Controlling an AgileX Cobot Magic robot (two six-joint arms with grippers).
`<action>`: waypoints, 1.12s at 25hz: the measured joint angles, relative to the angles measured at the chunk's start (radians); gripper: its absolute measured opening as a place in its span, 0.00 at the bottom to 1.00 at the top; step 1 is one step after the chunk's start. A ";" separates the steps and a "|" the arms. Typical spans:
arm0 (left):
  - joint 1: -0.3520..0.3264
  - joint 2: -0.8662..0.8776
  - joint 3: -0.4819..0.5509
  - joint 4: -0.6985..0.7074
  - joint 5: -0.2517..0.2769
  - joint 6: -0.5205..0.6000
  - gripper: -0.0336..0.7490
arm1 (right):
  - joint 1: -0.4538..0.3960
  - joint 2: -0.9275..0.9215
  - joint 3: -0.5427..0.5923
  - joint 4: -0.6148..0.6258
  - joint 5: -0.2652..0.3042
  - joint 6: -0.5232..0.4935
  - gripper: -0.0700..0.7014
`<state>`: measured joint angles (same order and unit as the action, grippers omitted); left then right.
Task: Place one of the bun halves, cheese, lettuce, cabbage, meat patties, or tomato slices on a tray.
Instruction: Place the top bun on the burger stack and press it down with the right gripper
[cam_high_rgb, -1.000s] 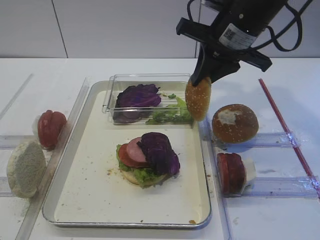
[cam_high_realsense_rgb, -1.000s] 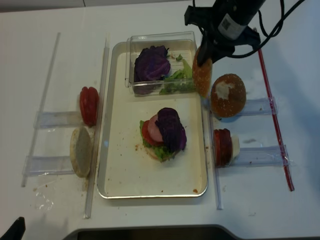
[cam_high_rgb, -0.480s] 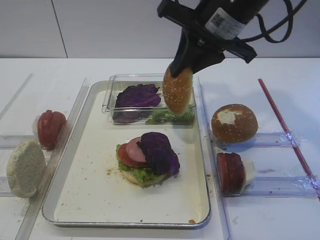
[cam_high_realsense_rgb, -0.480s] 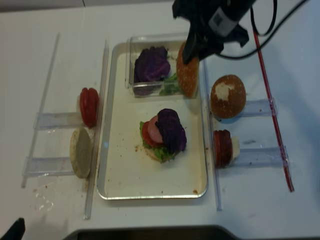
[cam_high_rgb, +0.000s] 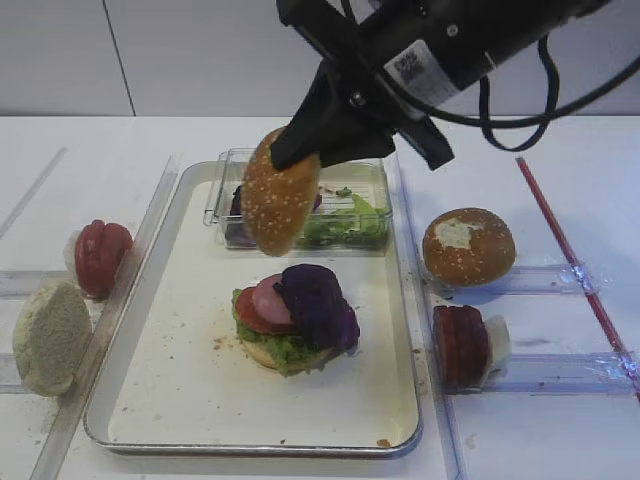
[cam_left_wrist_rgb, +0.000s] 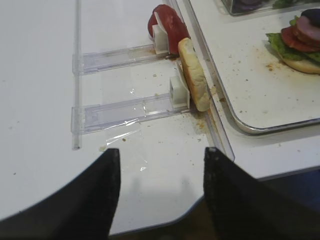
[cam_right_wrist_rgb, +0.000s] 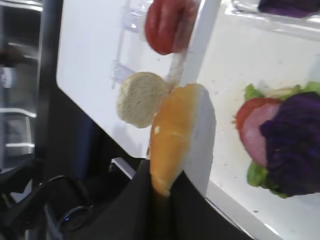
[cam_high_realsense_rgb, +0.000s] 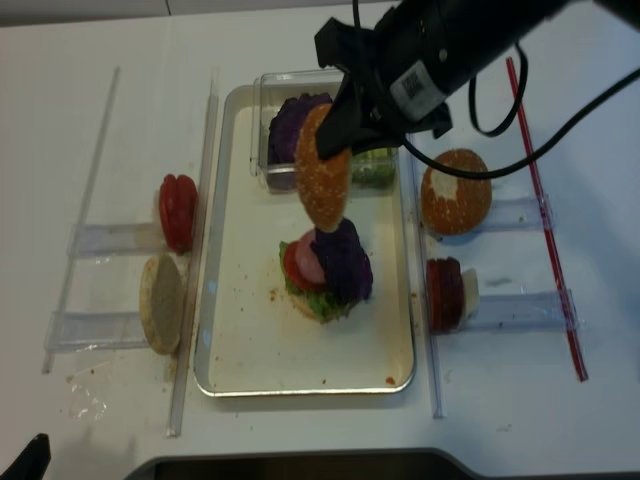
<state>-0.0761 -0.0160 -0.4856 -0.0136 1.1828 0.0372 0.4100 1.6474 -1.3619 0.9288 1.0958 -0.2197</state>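
Note:
A golden sesame bun half (cam_high_rgb: 279, 205) hangs on edge in the air, with my right gripper (cam_high_rgb: 303, 153) shut on its top rim. It is over the tray (cam_high_rgb: 190, 380), just behind and left of the stacked burger (cam_high_rgb: 296, 318) of lettuce, tomato, meat and purple cabbage. From above, the bun half (cam_high_realsense_rgb: 323, 185) hangs right over the stack's far edge. The right wrist view shows the bun half (cam_right_wrist_rgb: 173, 134) pinched edge-on in my right gripper (cam_right_wrist_rgb: 162, 186). More lettuce (cam_high_rgb: 345, 228) lies in the clear box. My left gripper (cam_left_wrist_rgb: 162, 151) stands open over the table's near-left edge, empty.
A clear box (cam_high_rgb: 355, 168) with purple cabbage sits at the tray's far end. On the right are a brown bun with a white patch (cam_high_rgb: 469, 245), red slices (cam_high_rgb: 462, 345) in a holder and a red strip (cam_high_rgb: 570, 260). On the left stand tomato slices (cam_high_rgb: 100, 255) and a pale bun half (cam_high_rgb: 50, 335).
My right gripper has carried the sesame bun half leftward and nearer, from beside the box's right end to above the tray by the stack. The left gripper's earlier position is not shown.

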 joint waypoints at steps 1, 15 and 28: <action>0.000 0.000 0.000 0.000 0.000 0.000 0.50 | 0.000 -0.003 0.029 0.056 -0.005 -0.037 0.20; 0.000 0.000 0.000 0.000 0.000 0.000 0.50 | 0.000 -0.005 0.477 0.759 -0.076 -0.680 0.19; 0.000 0.000 0.000 0.000 0.000 0.000 0.50 | 0.000 -0.005 0.526 0.803 -0.271 -0.736 0.19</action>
<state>-0.0761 -0.0160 -0.4856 -0.0136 1.1828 0.0372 0.4100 1.6421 -0.8356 1.7313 0.8245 -0.9562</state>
